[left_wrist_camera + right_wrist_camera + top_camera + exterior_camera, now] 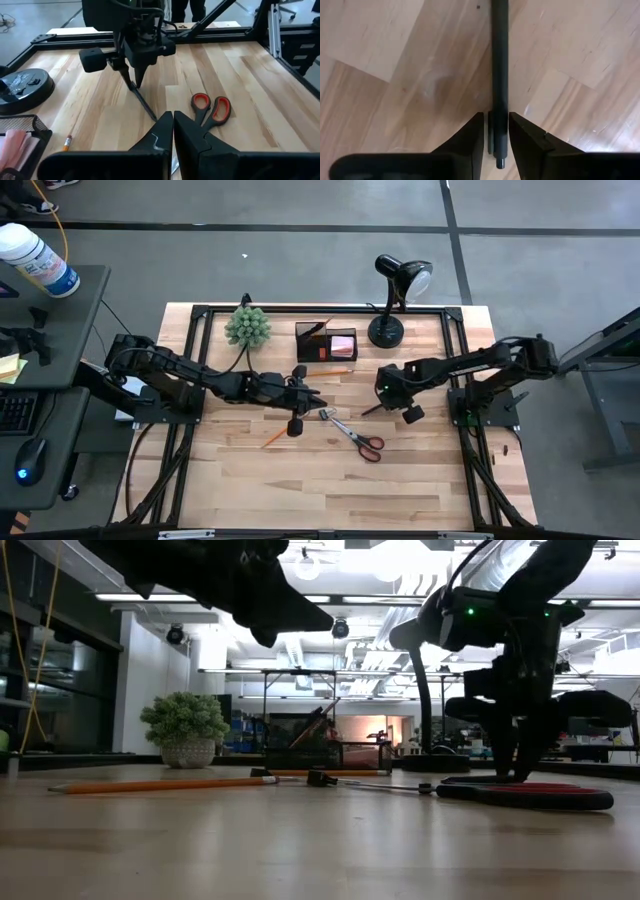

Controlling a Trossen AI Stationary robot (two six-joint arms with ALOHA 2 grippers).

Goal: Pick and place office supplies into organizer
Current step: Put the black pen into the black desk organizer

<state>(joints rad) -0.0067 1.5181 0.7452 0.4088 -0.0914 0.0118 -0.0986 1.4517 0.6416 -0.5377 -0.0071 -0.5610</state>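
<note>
A thin black pen lies flat on the table, right of centre. My right gripper points down over one end of it, open, with one finger on each side of the pen. My left gripper hovers shut above the table's middle and touches nothing; its closed tips show in its wrist view. Red-handled scissors lie flat nearer the front. One orange pencil lies left of them, another in front of the black organizer, which holds a pink pad. My right gripper comes from above, pointing down, its fingers across the pen near the pen's end. The pen lies on the wood between them. A slim gap shows at one finger; whether the other touches the pen I cannot tell.
A black desk lamp stands at the far edge right of the organizer, a green spiky plant to its left. A black frame rail runs round the table. Bare wood lies toward the near edge.
</note>
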